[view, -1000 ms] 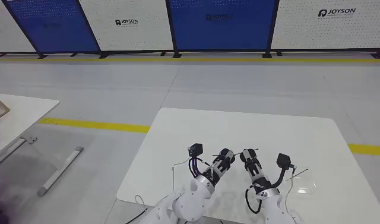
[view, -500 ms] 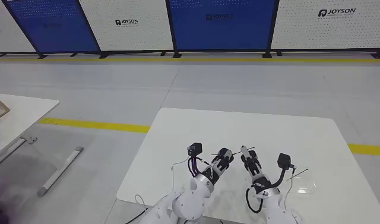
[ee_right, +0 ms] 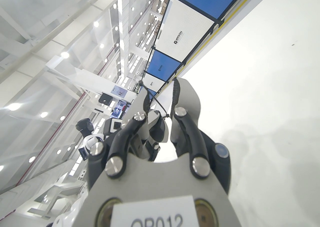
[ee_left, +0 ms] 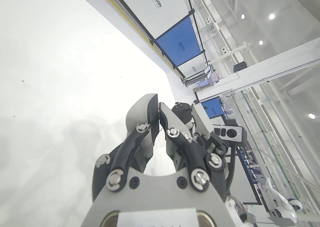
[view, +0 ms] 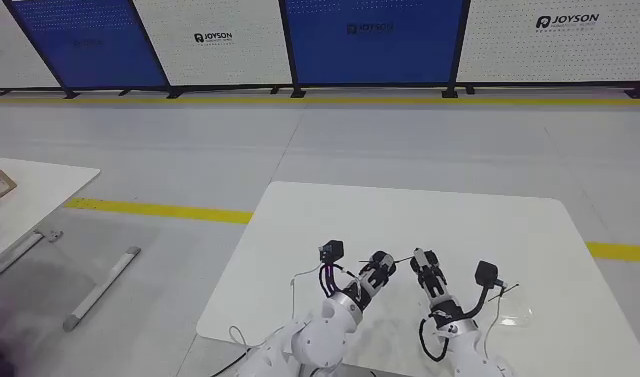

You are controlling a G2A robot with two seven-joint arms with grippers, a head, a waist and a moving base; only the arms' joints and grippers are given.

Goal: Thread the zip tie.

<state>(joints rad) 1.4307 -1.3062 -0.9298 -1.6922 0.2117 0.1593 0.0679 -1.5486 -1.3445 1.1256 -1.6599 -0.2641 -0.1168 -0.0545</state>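
left pincer (ee_left: 159,109) is clamped on the zip tie (ee_right: 155,101); right pincer (ee_right: 161,86) gapes around it, gripping nothing. i judge no loop formed yet, so threading lies ahead.

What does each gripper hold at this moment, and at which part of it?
The left gripper pinches the zip tie; at which part of it cannot be told. The right gripper is open, holding nothing.

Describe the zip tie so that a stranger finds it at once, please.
Start at the white table; over its near half is the left gripper. The zip tie is the thin black strip pinched there, far slimmer than the grey fingers.
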